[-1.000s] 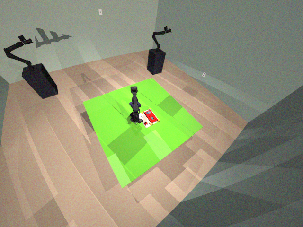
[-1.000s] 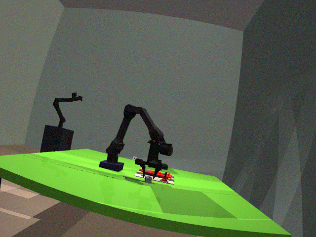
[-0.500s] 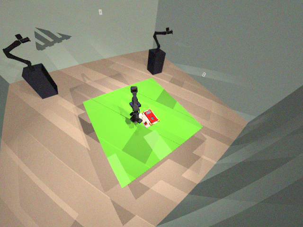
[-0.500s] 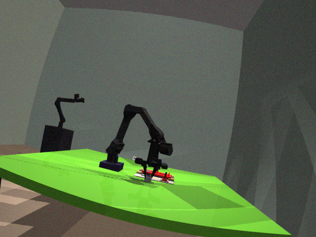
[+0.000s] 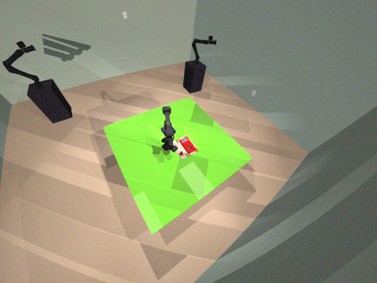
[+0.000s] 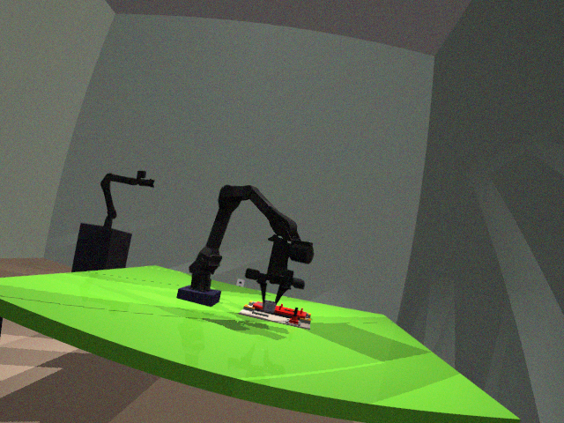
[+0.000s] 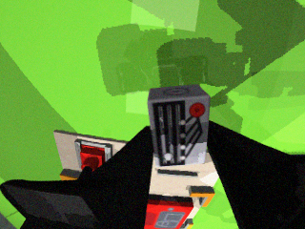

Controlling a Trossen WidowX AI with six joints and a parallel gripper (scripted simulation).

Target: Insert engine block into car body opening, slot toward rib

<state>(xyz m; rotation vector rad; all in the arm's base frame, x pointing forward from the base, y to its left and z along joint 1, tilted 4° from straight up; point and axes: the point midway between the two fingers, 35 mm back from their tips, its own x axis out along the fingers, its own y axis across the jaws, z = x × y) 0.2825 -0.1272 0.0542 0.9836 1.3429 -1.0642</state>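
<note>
My gripper [image 6: 270, 302] [image 7: 178, 129] is shut on the engine block [image 6: 270, 307] [image 7: 167, 134], a grey box with dark slots and a red disc on the face toward the wrist camera. The block is held upright between the fingertips, off the green table. In the top view the arm hides it. The red car body [image 5: 184, 145] [image 6: 257, 304] [image 7: 154, 212] lies on a cream board [image 5: 184, 159] [image 7: 210, 174] beside the gripper. A dark patch, perhaps the opening, shows on the car body in the top view. The rib cannot be made out.
A small red part [image 5: 181, 154] [image 7: 92, 156] sits on the board near one corner. Orange corner pieces [image 5: 197, 150] [image 7: 202, 195] stand around the car body. The arm's dark blue base [image 6: 198, 295] is on the green table [image 5: 146, 173]. Two other arms stand on black pedestals beyond the table.
</note>
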